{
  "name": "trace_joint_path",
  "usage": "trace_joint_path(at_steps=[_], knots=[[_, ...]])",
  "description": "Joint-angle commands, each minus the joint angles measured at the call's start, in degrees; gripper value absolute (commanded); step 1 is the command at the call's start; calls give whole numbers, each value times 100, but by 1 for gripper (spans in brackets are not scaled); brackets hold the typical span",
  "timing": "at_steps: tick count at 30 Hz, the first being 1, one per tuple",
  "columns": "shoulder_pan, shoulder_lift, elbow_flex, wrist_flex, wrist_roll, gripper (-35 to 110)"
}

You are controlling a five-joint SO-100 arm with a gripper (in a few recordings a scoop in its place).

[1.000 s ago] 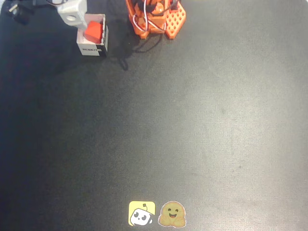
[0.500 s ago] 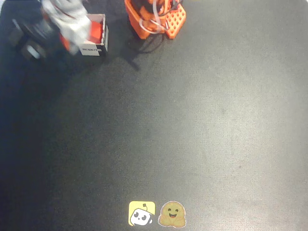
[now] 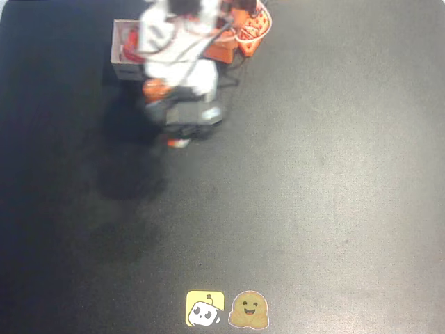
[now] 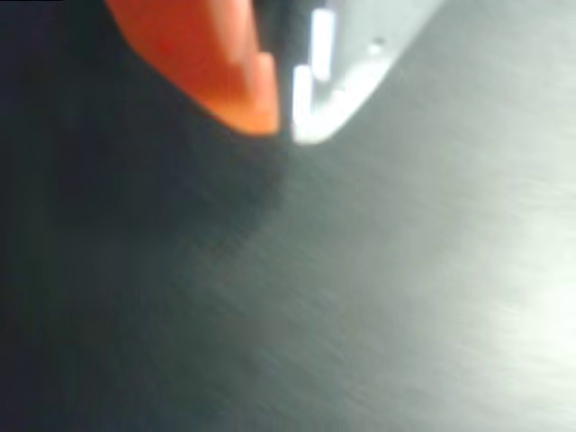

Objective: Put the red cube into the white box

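In the overhead view the white box [image 3: 116, 54] stands at the top left of the black mat, and the arm hides its right part. Inside it a patch of the red cube [image 3: 130, 46] shows. The blurred arm reaches from the orange base down past the box. My gripper [image 3: 177, 142] ends below and to the right of the box, above bare mat. In the wrist view the gripper [image 4: 284, 124] has its orange fingertip [image 4: 252, 99] and white fingertip [image 4: 315, 112] nearly together, with nothing between them and only dark mat beneath.
The orange robot base [image 3: 249, 26] sits at the top edge, right of the box. Two stickers, a yellow one [image 3: 205, 308] and a brown smiling one [image 3: 249, 310], lie near the bottom edge. The black mat [image 3: 320, 181] stretches wide to the right and below.
The arm has swung away from the box's left side, across it, to the mat below and right of it. The cube stays inside the box.
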Motion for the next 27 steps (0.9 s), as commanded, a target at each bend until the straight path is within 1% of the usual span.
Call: trace_joint_path(at_steps=[1,10,15,20,23,27], knots=[[-378,1160,809,-246,18,0],[-773,4210,2997,-255,352,0],[-800,4271,3516,-439,817,0],[-826,4280,4245,-659,1608,0],[-765,4271,4245,-413,1644,0],[-765,4271,4245,571,1837,0]])
